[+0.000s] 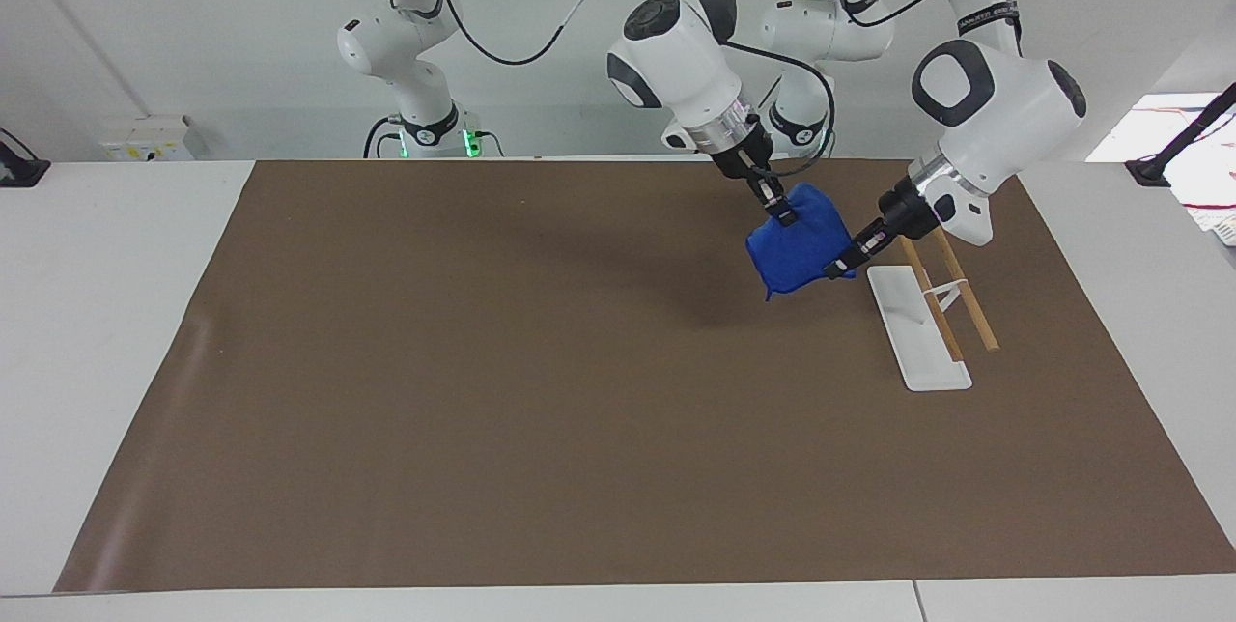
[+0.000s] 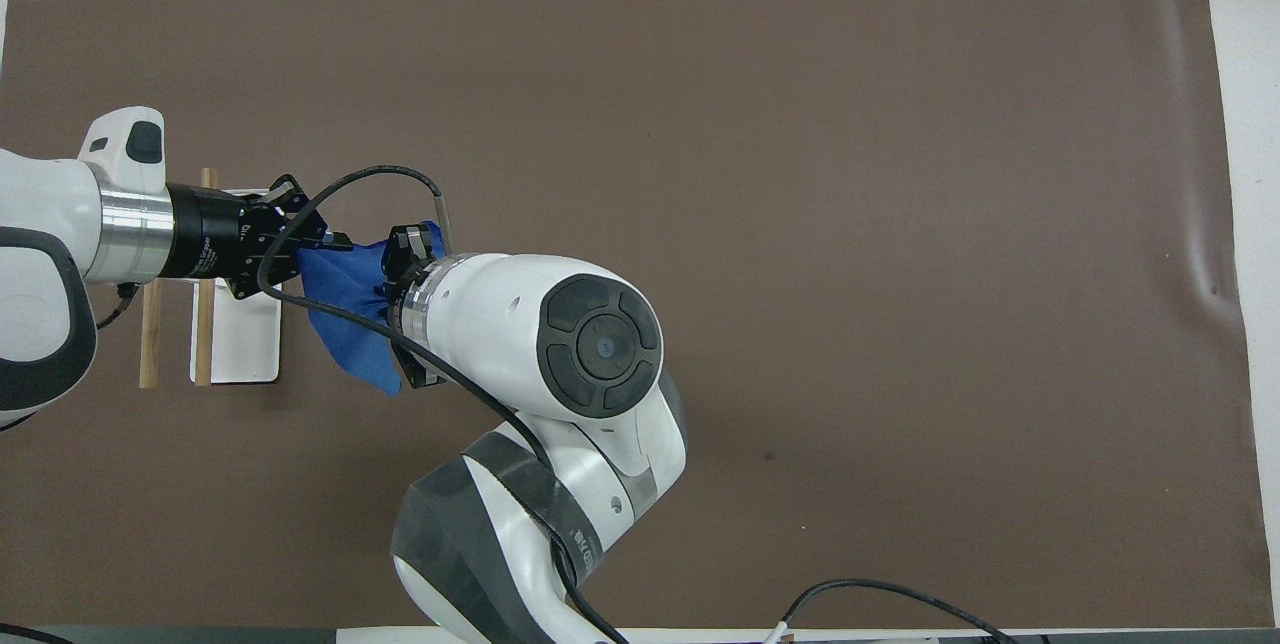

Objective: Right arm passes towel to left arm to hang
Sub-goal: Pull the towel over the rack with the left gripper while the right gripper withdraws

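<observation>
The handover is judged to be at its midpoint; the towel (image 1: 798, 250) is held up in the air between both grippers, over the brown mat (image 1: 483, 390) toward the left arm's end of the counter (image 1: 97, 332), just beside the hanging rack (image 1: 917, 327) (a white base plate with two slanted wooden rods), and it touches neither mat nor rack. The left gripper (image 1: 838, 268) is seen with its fingers pressed together on the towel's lower corner, the one toward the rack; the right gripper (image 1: 782, 212) is at the towel's upper edge, and whether its fingers are pinching the cloth or have begun to let go cannot be told. What is done, as far as can be judged: the towel has been lifted, carried across and taken up by the left arm. What is left: the right arm's hold must be fully given up and its gripper drawn clear; the towel must then be brought to the rack and hung there, and nothing hangs on the rods yet.

The towel is a bright royal-blue cloth, soft and slack; it is stretched into a rough quadrilateral between the two holds, with folds gathered near the right gripper and a loose pointed corner drooping below (seen best in the overhead view, (image 2: 350, 309)). No loop string can be made out.
</observation>
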Controlling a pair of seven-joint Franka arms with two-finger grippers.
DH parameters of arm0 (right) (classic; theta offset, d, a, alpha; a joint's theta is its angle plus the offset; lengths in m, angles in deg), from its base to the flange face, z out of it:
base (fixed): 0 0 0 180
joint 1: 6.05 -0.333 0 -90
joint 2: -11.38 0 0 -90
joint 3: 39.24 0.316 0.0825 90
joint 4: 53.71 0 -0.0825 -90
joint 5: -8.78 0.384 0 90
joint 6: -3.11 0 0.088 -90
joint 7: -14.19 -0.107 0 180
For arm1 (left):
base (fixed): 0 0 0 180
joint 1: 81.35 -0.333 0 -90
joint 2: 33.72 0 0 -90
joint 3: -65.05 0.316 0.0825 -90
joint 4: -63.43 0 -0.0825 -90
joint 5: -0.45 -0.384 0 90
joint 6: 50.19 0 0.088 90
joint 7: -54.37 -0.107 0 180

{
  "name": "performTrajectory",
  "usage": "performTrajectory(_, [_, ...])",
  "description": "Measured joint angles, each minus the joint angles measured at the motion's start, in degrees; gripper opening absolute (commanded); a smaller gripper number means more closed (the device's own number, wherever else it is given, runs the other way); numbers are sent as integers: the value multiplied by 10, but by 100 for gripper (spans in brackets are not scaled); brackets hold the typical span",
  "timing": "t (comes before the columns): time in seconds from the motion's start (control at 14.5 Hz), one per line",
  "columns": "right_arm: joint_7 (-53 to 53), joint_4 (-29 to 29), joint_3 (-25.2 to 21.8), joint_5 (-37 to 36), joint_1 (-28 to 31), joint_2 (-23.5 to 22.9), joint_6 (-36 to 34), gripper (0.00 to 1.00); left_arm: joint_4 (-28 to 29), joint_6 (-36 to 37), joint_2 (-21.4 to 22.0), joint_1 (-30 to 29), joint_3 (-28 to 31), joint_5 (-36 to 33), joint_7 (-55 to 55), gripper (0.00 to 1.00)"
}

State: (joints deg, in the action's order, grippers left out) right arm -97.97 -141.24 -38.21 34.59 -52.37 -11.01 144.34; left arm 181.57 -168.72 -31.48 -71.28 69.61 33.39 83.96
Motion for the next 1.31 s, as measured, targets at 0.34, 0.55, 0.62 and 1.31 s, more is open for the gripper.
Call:
performTrajectory(0.34, [164,2,-7,-53,24,7,-92,100,-16,-8,0,-33,3,-1,-16,0])
performTrajectory(0.55, [340,3,-9,-110,69,25,-191,100,-30,-8,5,-58,4,-40,-30,0])
performTrajectory(0.62, [408,2,-10,-121,89,29,-223,100,-32,-8,9,-64,5,-59,-30,0])
performTrajectory(1.31, [875,4,-14,-187,330,97,-470,100,-12,-44,24,-175,10,-76,92,0])
